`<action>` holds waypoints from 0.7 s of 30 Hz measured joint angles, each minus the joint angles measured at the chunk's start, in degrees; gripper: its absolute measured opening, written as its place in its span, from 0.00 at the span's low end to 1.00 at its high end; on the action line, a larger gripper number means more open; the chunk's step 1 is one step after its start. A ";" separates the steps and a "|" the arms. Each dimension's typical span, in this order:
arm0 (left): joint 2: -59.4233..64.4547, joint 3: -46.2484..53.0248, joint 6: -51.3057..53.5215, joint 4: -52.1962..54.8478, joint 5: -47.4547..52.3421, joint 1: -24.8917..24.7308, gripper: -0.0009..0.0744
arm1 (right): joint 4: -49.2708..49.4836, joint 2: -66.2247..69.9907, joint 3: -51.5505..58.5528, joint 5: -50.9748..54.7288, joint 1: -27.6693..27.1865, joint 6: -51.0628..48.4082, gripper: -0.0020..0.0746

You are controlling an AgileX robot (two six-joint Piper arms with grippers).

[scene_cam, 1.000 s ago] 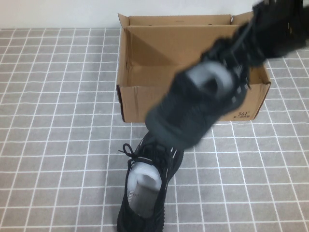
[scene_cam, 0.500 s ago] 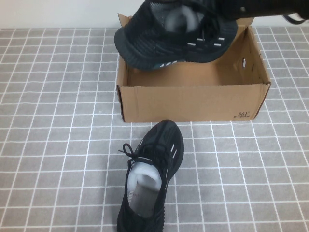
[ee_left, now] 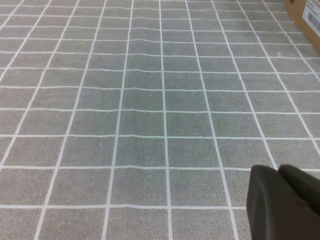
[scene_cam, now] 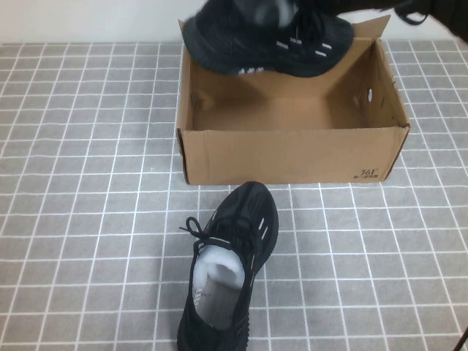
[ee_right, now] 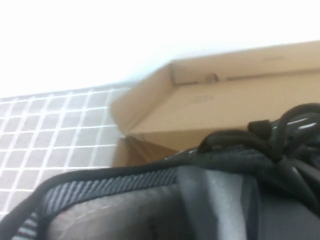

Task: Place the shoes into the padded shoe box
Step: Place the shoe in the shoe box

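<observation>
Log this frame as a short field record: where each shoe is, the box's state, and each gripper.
carried shoe: in the air over the box's far edge, toe toward the robot's right
second shoe: on the tiled mat in front of the box, opening up
padded shoe box: open, nothing visible inside
right gripper: at the carried shoe's opening, holding it
left gripper: low over bare tiles, away from the shoes

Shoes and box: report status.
Right gripper holds one shoe above box. Left gripper parked over the tiles. Other shoe on table, nothing blocking.
</observation>
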 joint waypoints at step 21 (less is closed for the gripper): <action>0.00 0.00 0.00 0.00 0.00 0.00 0.01 | -4.56 10.01 0.00 -4.04 -1.23 6.57 0.05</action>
